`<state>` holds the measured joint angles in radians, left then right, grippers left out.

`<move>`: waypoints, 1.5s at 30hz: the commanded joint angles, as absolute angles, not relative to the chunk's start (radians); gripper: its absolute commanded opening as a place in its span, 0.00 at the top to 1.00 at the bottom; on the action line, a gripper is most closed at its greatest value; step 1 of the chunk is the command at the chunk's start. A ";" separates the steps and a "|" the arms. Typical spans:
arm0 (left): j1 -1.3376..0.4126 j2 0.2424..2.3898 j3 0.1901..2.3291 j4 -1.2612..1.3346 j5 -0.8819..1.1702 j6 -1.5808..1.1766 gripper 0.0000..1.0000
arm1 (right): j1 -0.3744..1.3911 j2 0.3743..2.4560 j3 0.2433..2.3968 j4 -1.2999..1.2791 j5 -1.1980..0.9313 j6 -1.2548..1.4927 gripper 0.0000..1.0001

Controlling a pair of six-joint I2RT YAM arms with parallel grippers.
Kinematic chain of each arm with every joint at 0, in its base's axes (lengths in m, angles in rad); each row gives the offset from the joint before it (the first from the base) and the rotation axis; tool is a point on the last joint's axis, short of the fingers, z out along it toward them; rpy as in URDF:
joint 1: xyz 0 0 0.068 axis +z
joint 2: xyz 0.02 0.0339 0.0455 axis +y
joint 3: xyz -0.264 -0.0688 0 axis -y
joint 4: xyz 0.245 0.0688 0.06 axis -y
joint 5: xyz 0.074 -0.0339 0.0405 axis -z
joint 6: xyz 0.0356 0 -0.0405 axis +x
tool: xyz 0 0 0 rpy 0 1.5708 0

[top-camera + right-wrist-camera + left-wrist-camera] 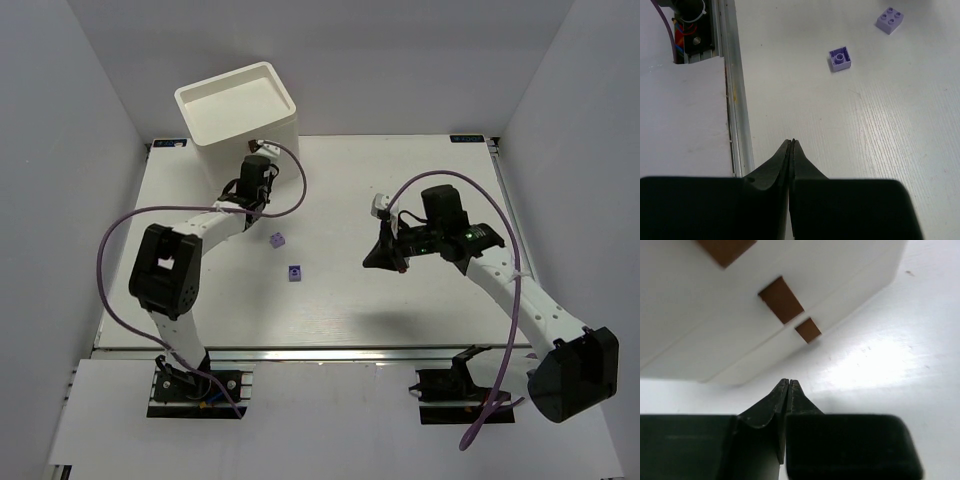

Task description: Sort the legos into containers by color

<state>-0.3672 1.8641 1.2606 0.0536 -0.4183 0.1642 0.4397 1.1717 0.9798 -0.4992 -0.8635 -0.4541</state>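
Note:
Two light purple legos lie mid-table: one studs-up (278, 240) (889, 20), one upside down (294, 273) (840, 59). No green or yellow-green legos show. The white drawer unit (237, 103) stands at the back left with its tray top bare. Its drawers look pushed in, and their brown handles (781, 300) show in the left wrist view. My left gripper (260, 156) (789, 382) is shut and empty, just in front of the drawer fronts. My right gripper (379, 260) (791, 142) is shut and empty, high over the table to the right of the purple legos.
The aluminium rail (735, 100) along the table's near edge runs left of my right gripper in the wrist view. Purple cables loop off both arms (115, 235). White walls close in the table at the back and on both sides.

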 commanded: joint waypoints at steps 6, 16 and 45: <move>-0.368 1.643 1.051 0.182 -0.290 -0.168 0.73 | 0.443 1.210 1.026 -0.511 -0.870 -0.468 1.00; -0.390 1.815 1.124 0.238 -0.394 -0.206 0.50 | 0.442 1.210 1.029 -0.515 -0.857 -0.474 1.00; -0.417 2.209 1.466 0.290 -0.726 0.041 0.48 | 0.449 1.281 1.051 -0.563 -0.857 -0.514 1.00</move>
<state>-0.4149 2.2120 1.4067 0.2646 -0.7063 0.0124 0.4458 1.2701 1.0012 -0.5510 -0.8459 -0.5018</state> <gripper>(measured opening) 0.520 0.012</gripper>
